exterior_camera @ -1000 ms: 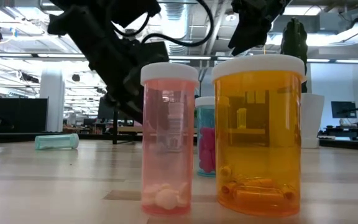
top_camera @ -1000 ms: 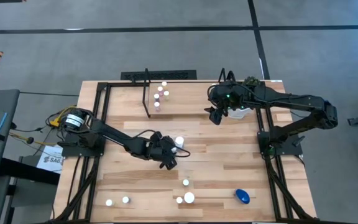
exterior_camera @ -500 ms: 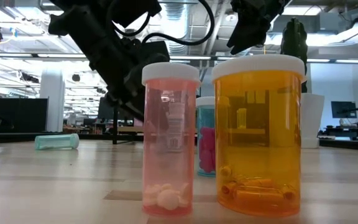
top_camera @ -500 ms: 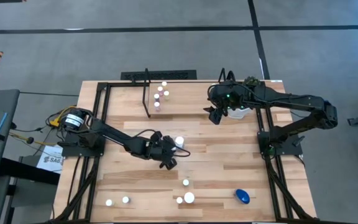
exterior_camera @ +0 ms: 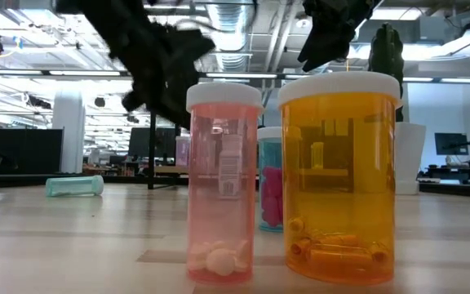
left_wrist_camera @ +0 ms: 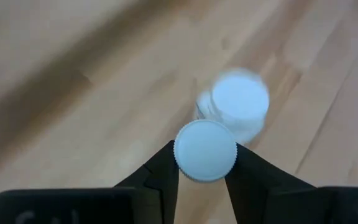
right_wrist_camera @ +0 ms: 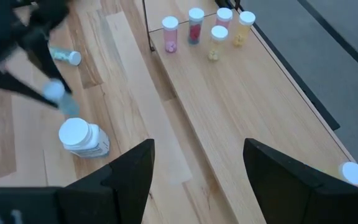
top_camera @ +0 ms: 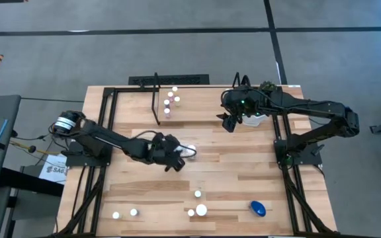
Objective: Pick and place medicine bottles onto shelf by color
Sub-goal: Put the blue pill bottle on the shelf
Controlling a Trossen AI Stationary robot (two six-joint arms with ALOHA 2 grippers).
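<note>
Left wrist view: a small round bottle with a white cap [left_wrist_camera: 205, 150] is being pinched between the two dark fingers [left_wrist_camera: 160, 180] of the left gripper [top_camera: 175, 156], and it is being held above the light wooden table [top_camera: 243, 172]. Just beyond it, a second white-capped bottle [left_wrist_camera: 236, 107] is standing on the boards. In the high view the left gripper is working near the middle of the table, well apart from the low black metal-frame shelf [top_camera: 156, 99], where several small bottles [top_camera: 171, 100] are already being kept.

The right gripper [top_camera: 229, 120] is being held with its fingers spread wide and with nothing between them, over the far right part of the table, near a white pot with a green plant [top_camera: 260, 112].

The grip is judged to be on the cap region only, so the bottle may slip or tilt during the carrying. The neighbouring bottle may also be knocked over if the gripper is being moved low. A wrong colour group on the shelf is another risk, because the colour of the held bottle cannot be told.
</note>
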